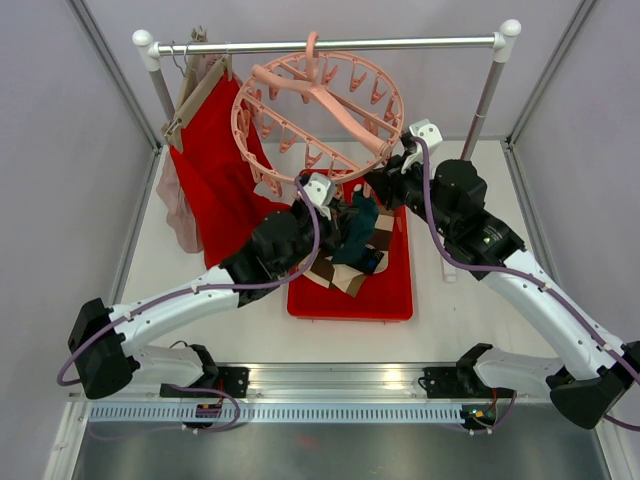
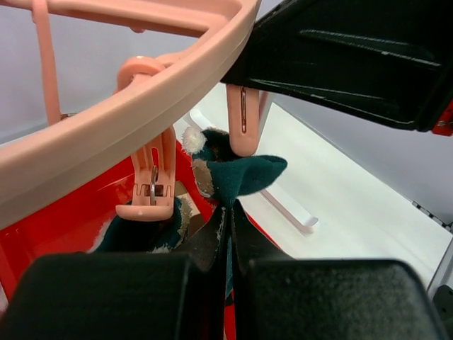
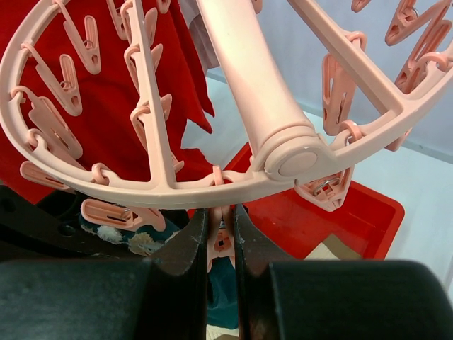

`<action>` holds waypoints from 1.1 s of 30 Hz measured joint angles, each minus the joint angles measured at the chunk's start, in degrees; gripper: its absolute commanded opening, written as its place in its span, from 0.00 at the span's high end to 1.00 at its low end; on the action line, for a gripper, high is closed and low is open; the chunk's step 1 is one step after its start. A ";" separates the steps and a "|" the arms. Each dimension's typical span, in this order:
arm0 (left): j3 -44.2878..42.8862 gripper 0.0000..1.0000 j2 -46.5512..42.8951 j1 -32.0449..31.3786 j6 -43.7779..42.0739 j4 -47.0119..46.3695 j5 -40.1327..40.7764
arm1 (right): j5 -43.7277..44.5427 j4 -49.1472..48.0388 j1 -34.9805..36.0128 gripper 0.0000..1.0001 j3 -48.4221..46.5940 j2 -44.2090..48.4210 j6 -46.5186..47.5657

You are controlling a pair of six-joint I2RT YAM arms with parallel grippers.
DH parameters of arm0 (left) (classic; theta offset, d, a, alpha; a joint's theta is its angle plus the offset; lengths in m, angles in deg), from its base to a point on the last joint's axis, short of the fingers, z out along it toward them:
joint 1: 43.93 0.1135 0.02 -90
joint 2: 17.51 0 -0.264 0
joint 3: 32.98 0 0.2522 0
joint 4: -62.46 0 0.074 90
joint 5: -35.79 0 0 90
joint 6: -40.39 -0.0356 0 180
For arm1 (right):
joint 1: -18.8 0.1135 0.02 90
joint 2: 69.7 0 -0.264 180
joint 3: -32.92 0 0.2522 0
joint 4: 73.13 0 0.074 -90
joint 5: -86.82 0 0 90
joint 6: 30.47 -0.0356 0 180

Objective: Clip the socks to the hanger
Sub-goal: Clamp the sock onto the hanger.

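Top external view shows the pale-pink ring hanger (image 1: 318, 115) hung by its hook from a metal rail (image 1: 400, 43) at the twelve o'clock side of the counter (image 1: 440, 320). A red cloth (image 1: 215, 170) on a wooden hanger sits at the ring's nine o'clock. A red tray (image 1: 340, 305) lies on the counter at the ring's six o'clock, and loose socks (image 1: 345, 275), tan and black among them, lie in it. Both arms reach to the ring's six o'clock rim, above the tray. In the left wrist view, the left jaws are closed tight on a teal sock (image 2: 241, 177), holding it upright with its folded top edge raised against the lower tip of a clip peg (image 2: 244, 120) that dangles from the rim. Whether the peg bites the cloth cannot be told. A neighbouring peg (image 2: 152, 191) hangs at nine o'clock of it, with more teal patterned fabric just beneath. The black body of the right jaws fills that view's one o'clock corner, over the top of the clip peg. In the right wrist view, the right jaws pinch the clip peg from both sides just below the rim, at the six o'clock end of the thick crossbar (image 3: 248, 85), with dark teal cloth showing beneath.
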State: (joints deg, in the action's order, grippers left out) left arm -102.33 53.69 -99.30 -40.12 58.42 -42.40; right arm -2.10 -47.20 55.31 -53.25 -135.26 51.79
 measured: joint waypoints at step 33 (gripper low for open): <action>-1.77 0.98 3.74 -0.63 0.00 -0.37 -0.35 | -2.86 1.55 0.00 1.00 -0.94 0.70 0.48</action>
State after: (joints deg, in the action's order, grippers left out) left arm -104.10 57.43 -99.94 -40.12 58.05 -42.75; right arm -4.97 -45.65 55.31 -54.19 -134.56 52.27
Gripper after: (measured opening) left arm 0.028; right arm 0.186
